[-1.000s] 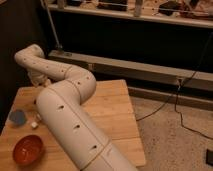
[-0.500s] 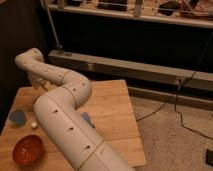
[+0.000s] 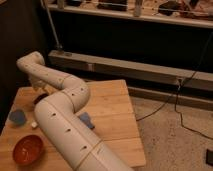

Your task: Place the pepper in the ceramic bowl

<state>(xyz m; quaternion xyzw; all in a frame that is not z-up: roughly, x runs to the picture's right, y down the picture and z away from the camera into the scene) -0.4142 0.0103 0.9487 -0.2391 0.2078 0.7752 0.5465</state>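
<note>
The step in hand is the reach for the pick; nothing is in the ceramic bowl [image 3: 27, 150] yet, so the task is at its start. The arm [image 3: 62, 125] runs from the near edge up across the wooden surface [image 3: 115, 107] and bends down at the far left corner; the claw [image 3: 39, 90] hangs there, pointing down, close above the wood. Its jaws stand wide and appear to hold nothing. Just beneath it lies a small dark shape that is probably the pepper [image 3: 41, 99], though in this dim corner it is hard to tell it from the claw's own shadow; I cannot tell whether the two touch.

The bowl sits at the near left corner, well apart from the pepper; between them stand a blue cup [image 3: 18, 117] and a small white object [image 3: 34, 125]. A flat blue block [image 3: 86, 120] lies beside the arm on the other side, out of the likely path.

The next move, as I judge it, calls for a short drop so the jaws sit on either side of the pepper across its narrow width, then a firm close; being slender, it could roll or slip out if caught near an end. After that comes a lift high enough to pass over the cup and the white object, a sweep toward the near left corner, and a release over the middle of the bowl.
</note>
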